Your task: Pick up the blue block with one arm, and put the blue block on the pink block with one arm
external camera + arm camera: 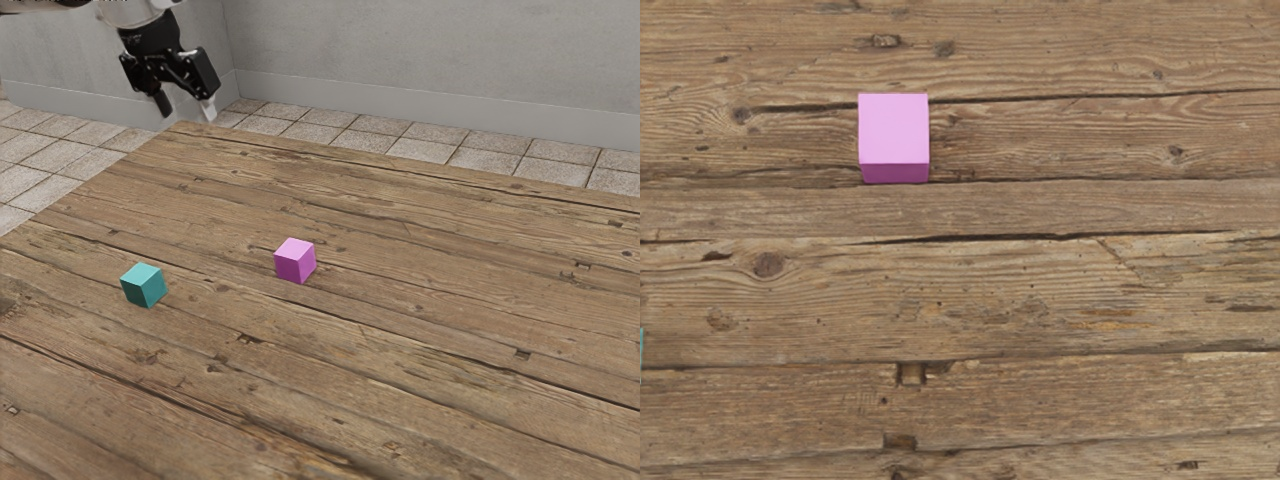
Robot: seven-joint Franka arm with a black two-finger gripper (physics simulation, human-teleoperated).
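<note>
A small teal-blue block [144, 284] rests on the wooden table [420, 330] toward the exterior view's left. The pink block [295, 260] stands apart from it, to its right and slightly farther back. My gripper [185, 107] hangs high at the upper left, well above the table's far edge, open with nothing between its fingers. In the wrist view the pink block [894, 137] lies flat on the planks, and a thin sliver of the blue block [641, 354] shows at the frame's edge.
The wooden plank table fills most of the scene. Beyond its far edge lie a tiled floor [60, 150] and a grey wall [420, 50]. Wide bare planks surround both blocks.
</note>
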